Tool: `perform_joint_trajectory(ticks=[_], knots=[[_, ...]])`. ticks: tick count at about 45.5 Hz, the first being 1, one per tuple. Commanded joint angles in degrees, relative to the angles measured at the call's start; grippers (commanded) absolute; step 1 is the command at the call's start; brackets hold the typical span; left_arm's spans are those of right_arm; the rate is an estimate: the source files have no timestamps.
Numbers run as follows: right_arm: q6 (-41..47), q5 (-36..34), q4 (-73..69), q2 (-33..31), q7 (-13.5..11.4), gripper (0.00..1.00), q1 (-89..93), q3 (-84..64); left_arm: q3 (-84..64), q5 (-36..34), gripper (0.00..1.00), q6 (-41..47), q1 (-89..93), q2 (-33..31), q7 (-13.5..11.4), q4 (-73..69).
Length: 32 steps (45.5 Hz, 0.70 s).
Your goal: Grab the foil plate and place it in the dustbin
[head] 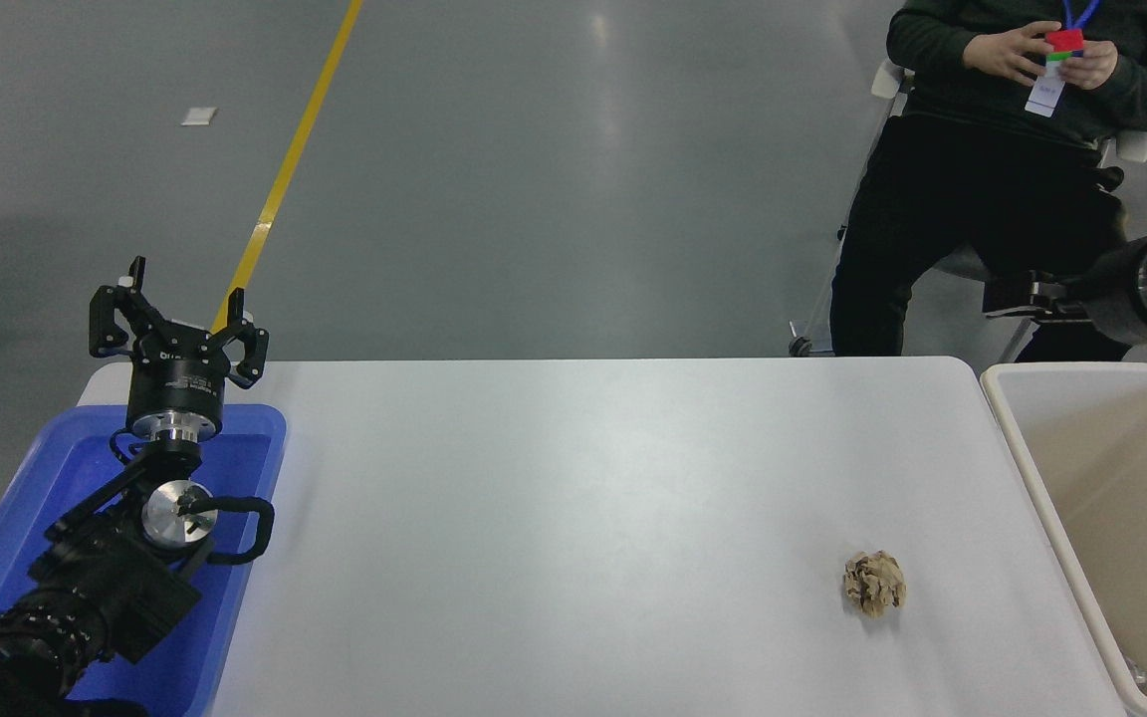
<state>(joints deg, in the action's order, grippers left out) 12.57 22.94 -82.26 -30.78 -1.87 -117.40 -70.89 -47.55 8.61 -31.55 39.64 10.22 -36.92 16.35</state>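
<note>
1. No foil plate shows anywhere on the table (573,498), so its place can't be told.
2. The dustbin (1041,478) gapes just below the right claw (1007,297), whose fingers are too dark to judge.
3. A crumpled brown paper ball (874,583) lies nearer the camera than that claw: grabbing it by mistake is the risk.
4. The left claw (178,314) is parked, spread, above the blue tub (255,418).

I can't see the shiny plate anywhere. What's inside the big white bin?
The dustbin shows bare beige walls and a small pale scrap at its bottom corner. No foil plate shows, but the picture's edge cuts off most of the inside.
</note>
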Motion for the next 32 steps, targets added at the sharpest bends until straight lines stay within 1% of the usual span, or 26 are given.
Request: perform_joint_trajectory(ticks=[1,8,11,16,21,25,32], knots=[[7.64,-0.08,-5.28,6.69,0.37,1.00,-6.60,-0.66,0.00,0.00,0.99,0.00,0.00,-0.03,0.00,0.00],[15.63,-0.87,-5.28,10.64,0.90,1.00,-12.31,0.57,0.00,0.00,0.99,0.00,0.00,0.06,0.00,0.00],[18.89,-3.59,-5.28,12.40,0.90,1.00,-14.34,1.36,0.00,0.00,0.99,0.00,0.00,0.06,0.00,0.00],[23.37,-10.44,-5.28,16.18,0.90,1.00,-16.80,3.03,0.00,0.00,0.99,-0.09,0.00,0.06,0.00,0.00],[23.82,-13.44,-4.76,20.83,0.81,1.00,-17.33,3.82,0.00,0.00,0.99,0.00,0.00,-0.03,0.00,0.00],[23.47,-13.62,-3.97,24.00,0.90,1.00,-16.72,3.56,0.00,0.00,0.99,0.00,0.00,0.06,0.00,0.00],[23.47,-17.13,-3.79,27.52,0.81,1.00,-17.07,2.86,0.00,0.00,0.99,0.00,0.00,0.06,0.00,0.00]])
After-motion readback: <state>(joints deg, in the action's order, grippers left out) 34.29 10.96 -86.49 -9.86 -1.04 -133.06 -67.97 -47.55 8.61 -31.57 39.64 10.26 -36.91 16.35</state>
